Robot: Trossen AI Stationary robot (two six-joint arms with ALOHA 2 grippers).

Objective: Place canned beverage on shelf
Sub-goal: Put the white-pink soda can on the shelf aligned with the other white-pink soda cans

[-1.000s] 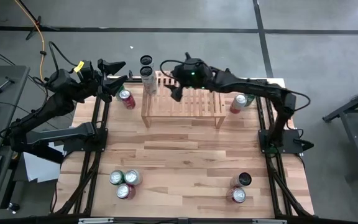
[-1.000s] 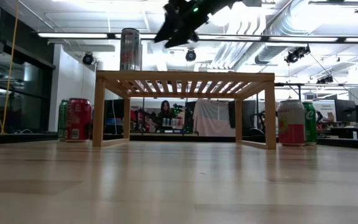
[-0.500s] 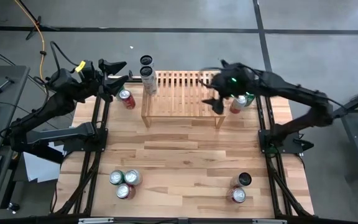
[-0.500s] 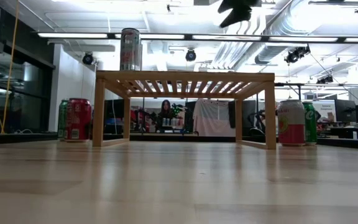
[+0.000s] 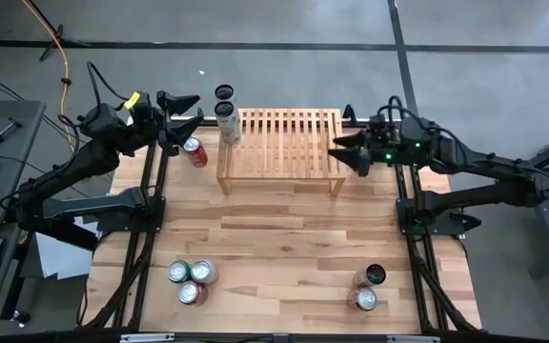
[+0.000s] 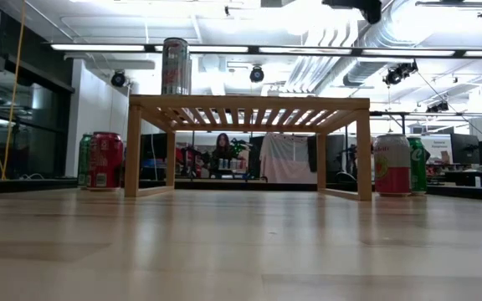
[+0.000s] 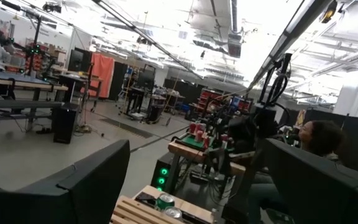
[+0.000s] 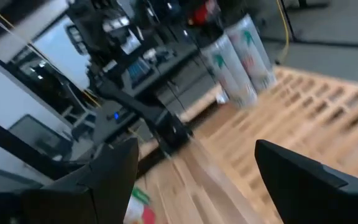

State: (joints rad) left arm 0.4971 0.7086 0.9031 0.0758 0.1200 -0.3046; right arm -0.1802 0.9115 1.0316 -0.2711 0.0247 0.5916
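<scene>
Shelf [image 5: 280, 143] beside right tool [image 5: 351, 151], jaws wide and empty, tall can [image 5: 227, 124] on shelf's far end

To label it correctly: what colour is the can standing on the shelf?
Silver-grey can, best seen in the low view.

In the high view, the right arm [image 5: 417, 157] covers the cans at the right end of the shelf [image 5: 279, 143], so they cannot be seen there. In the low view, only a dark piece of an arm [image 6: 354, 7] shows, cut off by the top edge. The right wrist view is blurred: two tall cans [image 8: 241, 56] stand as smeared shapes, their labels unreadable, and a can [image 8: 143, 208] is cut by the bottom edge. In the left wrist view, a can top [image 7: 165, 201] is small, its label unreadable. A distant person [image 6: 223, 150] behind the shelf is too small for detail.
</scene>
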